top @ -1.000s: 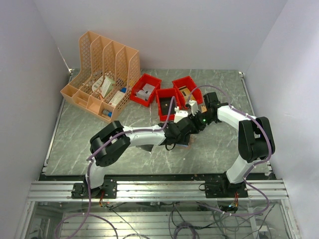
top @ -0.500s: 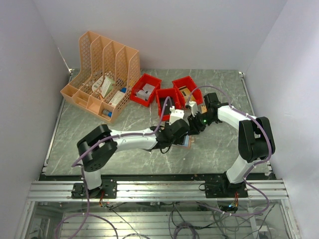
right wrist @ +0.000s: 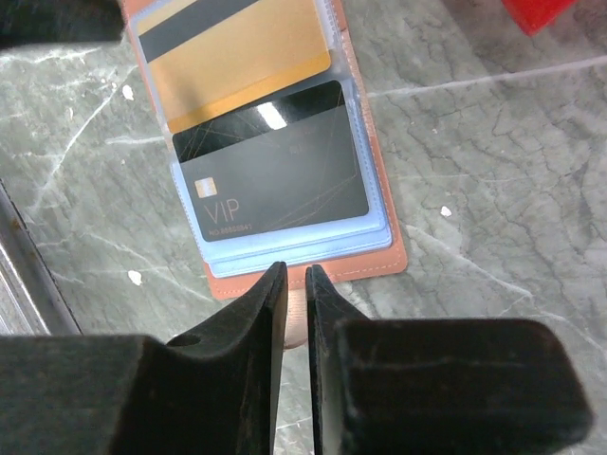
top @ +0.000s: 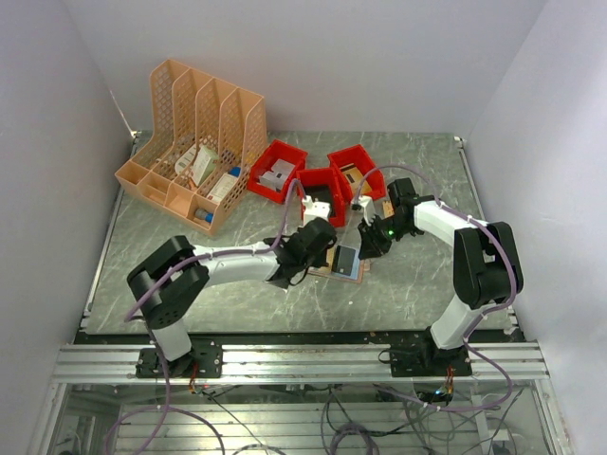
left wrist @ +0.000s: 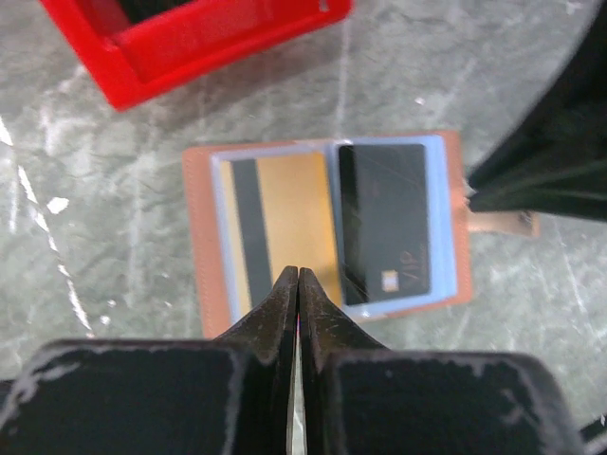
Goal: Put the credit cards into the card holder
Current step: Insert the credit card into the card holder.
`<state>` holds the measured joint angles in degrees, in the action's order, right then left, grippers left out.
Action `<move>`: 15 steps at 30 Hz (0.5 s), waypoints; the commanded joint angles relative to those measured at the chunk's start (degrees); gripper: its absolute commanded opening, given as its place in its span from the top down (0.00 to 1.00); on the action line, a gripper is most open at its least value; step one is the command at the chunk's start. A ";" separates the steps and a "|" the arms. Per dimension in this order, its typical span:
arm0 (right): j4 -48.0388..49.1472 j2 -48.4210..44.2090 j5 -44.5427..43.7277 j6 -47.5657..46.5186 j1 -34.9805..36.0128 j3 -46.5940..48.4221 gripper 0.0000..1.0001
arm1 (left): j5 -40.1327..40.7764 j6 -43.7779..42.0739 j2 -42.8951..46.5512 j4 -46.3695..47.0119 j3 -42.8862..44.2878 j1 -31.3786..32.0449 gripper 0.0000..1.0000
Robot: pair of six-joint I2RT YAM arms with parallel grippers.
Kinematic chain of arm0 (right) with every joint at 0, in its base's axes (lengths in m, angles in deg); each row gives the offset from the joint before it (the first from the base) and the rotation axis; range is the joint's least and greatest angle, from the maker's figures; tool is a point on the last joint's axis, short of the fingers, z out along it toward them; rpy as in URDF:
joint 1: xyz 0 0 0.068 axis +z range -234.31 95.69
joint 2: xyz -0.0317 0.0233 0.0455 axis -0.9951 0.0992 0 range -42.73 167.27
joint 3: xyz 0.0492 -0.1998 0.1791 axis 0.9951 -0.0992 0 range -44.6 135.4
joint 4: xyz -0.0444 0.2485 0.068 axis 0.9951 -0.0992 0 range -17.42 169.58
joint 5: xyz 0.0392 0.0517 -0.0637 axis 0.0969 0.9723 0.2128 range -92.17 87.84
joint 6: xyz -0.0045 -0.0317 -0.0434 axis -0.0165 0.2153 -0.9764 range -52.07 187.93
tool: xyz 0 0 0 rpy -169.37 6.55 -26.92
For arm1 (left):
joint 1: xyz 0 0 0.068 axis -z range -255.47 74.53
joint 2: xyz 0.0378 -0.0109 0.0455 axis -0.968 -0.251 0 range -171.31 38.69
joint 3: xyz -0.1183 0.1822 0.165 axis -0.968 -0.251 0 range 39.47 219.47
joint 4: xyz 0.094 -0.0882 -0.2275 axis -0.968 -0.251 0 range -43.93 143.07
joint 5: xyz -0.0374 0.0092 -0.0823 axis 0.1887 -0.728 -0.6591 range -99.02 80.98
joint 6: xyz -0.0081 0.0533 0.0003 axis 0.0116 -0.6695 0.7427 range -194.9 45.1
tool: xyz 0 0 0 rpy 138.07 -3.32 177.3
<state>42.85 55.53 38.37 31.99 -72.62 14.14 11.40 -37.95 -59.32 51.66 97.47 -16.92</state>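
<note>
Lying open on the tabletop (left wrist: pixel 493 85), the card holder (left wrist: pixel 332 227) sits near a red bin (left wrist: pixel 190 47). A gold card (left wrist: pixel 285 218) and a black card (left wrist: pixel 384 223) lie side by side in its clear sleeves. Left fingers (left wrist: pixel 280 303) pressed together, tips over the holder's edge by the gold card. Right fingers (right wrist: pixel 270 294) at the holder's strap side, narrowly apart, salmon tab showing in the gap; clamped or not, cannot tell.
</note>
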 commanded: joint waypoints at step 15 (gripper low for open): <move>-3.63 5.86 -4.17 -1.69 -0.27 2.17 1.00 | -10.01 -5.71 -9.71 3.27 7.56 -3.94 0.93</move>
<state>39.71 60.16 35.72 30.17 -72.62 15.26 3.78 -41.73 -67.00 53.24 101.75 -20.53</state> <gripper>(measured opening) 0.006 0.077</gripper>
